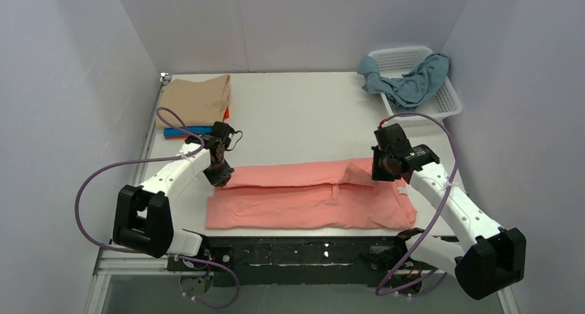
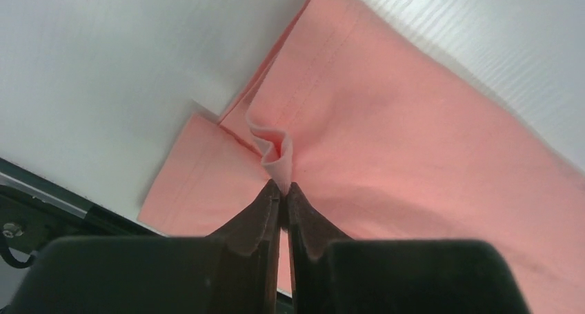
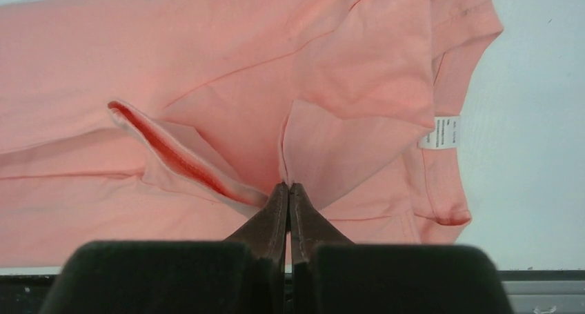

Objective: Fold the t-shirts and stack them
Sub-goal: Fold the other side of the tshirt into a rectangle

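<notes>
— Where do we have the salmon pink t-shirt (image 1: 310, 197)?

— It lies lengthwise across the near part of the desk (image 1: 296, 114), between our two arms. Its far long edge is folded over toward the middle.

— And our grip?

— Our left fingers (image 2: 276, 193) are pressed together on a small pucker of pink cloth at the shirt's left end. Our right fingers (image 3: 281, 197) are pressed together the same way on a fold by the sleeve at the right end, near the white label (image 3: 439, 132).

— The others?

— At the far left we see the beige tan t-shirt (image 1: 196, 100) folded on top of the orange t-shirt (image 1: 225, 112) and the bright blue t-shirt (image 1: 186, 130), of which only the edges show. The dusty grey-blue t-shirt (image 1: 414, 83) hangs crumpled over the white basket (image 1: 452, 103) at the far right.
</notes>
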### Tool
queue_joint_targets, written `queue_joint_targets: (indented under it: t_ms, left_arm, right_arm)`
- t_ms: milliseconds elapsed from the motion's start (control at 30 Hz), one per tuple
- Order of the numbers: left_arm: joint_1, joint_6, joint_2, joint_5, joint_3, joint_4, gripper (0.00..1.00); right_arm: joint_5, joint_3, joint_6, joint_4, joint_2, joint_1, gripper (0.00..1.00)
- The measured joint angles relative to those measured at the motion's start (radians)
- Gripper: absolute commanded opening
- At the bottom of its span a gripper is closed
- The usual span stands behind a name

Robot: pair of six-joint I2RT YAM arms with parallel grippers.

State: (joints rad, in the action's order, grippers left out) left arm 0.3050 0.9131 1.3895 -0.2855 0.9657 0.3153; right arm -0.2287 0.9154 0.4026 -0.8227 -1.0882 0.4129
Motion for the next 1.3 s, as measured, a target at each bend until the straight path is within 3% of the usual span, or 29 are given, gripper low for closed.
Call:
queue_joint_targets:
  t_ms: [33, 100, 167, 233, 333, 400, 500, 600, 700, 867, 1000, 1133, 1300]
  left_arm:
    - [0.000, -0.002, 0.000, 0.006, -0.016, 0.004, 0.14]
    - [0.000, -0.002, -0.002, 0.020, -0.047, 0.014, 0.35]
    - [0.000, -0.005, -0.014, 0.030, -0.078, 0.031, 0.45]
    - [0.000, -0.004, -0.050, 0.034, -0.105, 0.060, 0.69]
    - [0.000, -0.009, -0.137, 0.024, -0.115, 0.111, 0.96]
    - [0.000, -0.008, -0.220, 0.006, -0.114, 0.138, 0.98]
    - [0.000, -0.008, -0.295, 0.000, -0.094, 0.162, 0.98]
    - [0.000, -0.026, -0.287, 0.048, -0.034, 0.144, 0.98]
    - [0.002, -0.042, -0.217, 0.131, 0.013, 0.086, 0.98]
    - [0.012, -0.059, -0.034, 0.268, 0.032, -0.027, 0.98]
    - [0.013, -0.064, 0.078, 0.336, 0.011, -0.089, 0.98]
    - [0.013, -0.065, 0.111, 0.359, -0.050, -0.119, 0.98]
    - [0.013, -0.069, 0.111, 0.356, -0.078, -0.128, 0.98]
  right_arm:
    - [0.009, -0.019, 0.013, -0.002, 0.003, 0.000, 0.16]
    - [0.028, -0.053, 0.048, -0.023, 0.011, 0.000, 0.36]
    - [0.050, -0.077, 0.108, -0.068, 0.028, 0.002, 0.45]
    - [0.105, -0.116, 0.172, -0.126, 0.090, 0.004, 0.55]
    - [0.177, -0.160, 0.231, -0.198, 0.220, 0.006, 0.69]
    - [0.204, -0.172, 0.265, -0.240, 0.331, 0.008, 0.79]
    - [0.206, -0.170, 0.294, -0.236, 0.448, 0.008, 0.83]
    - [0.212, -0.169, 0.306, -0.150, 0.451, 0.008, 0.85]
    - [0.234, -0.136, 0.299, -0.038, 0.334, 0.008, 0.85]
    - [0.248, 0.006, 0.293, 0.107, -0.020, 0.005, 0.85]
    - [0.268, 0.010, 0.297, 0.190, -0.228, -0.008, 0.85]
    - [0.294, -0.071, 0.311, 0.229, -0.303, -0.021, 0.85]
    - [0.303, -0.210, 0.351, 0.199, -0.253, -0.027, 0.87]
